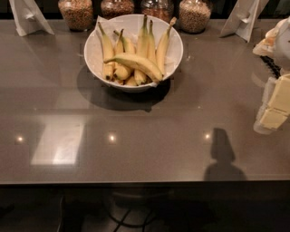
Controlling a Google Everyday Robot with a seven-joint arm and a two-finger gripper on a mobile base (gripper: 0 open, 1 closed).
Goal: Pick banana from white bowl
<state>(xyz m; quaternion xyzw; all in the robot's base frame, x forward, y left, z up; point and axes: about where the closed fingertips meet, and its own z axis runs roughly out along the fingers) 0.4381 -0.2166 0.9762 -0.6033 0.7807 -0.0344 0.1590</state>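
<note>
Table [145, 149] was glossy grey, stone-like, mirroring lights. White bowl [136, 87] looked smooth and glazed with a crinkled paper liner [102, 22]; banana [136, 62] skin was satiny, jars [77, 13] clear glass. Hand [274, 111], at the right edge, looked matt cream plastic.

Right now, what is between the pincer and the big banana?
In the camera view, only the white bowl rim and bare grey table lie between the banana and the pincer at the right edge.
</note>
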